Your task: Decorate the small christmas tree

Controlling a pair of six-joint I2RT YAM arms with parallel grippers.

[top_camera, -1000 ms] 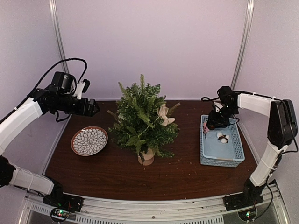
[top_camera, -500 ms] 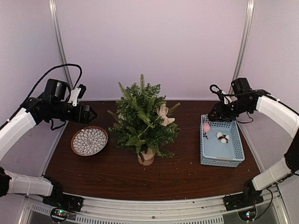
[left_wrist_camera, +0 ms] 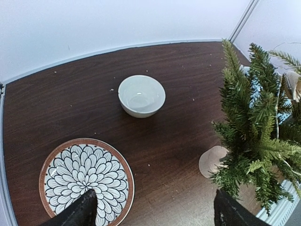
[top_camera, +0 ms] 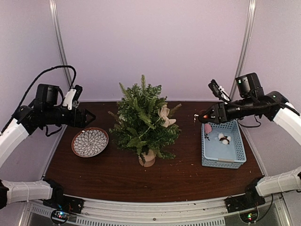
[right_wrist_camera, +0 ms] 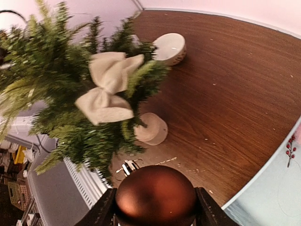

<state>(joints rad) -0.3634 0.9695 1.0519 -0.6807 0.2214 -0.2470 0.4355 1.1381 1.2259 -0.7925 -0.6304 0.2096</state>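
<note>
The small christmas tree stands mid-table on a pale wooden stump, with a cream fabric bow on its right side. It also shows in the right wrist view and the left wrist view. My right gripper is shut on a brown bauble, held in the air between the tree and the blue basket. My left gripper is open and empty, above the patterned plate.
The blue basket at the right holds a pink ornament and a white and dark one. A white bowl sits behind the tree. Small crumbs lie on the dark table.
My right gripper has risen out of the basket with the brown bauble and moved left toward the tree. My left arm has moved a little to the left.
</note>
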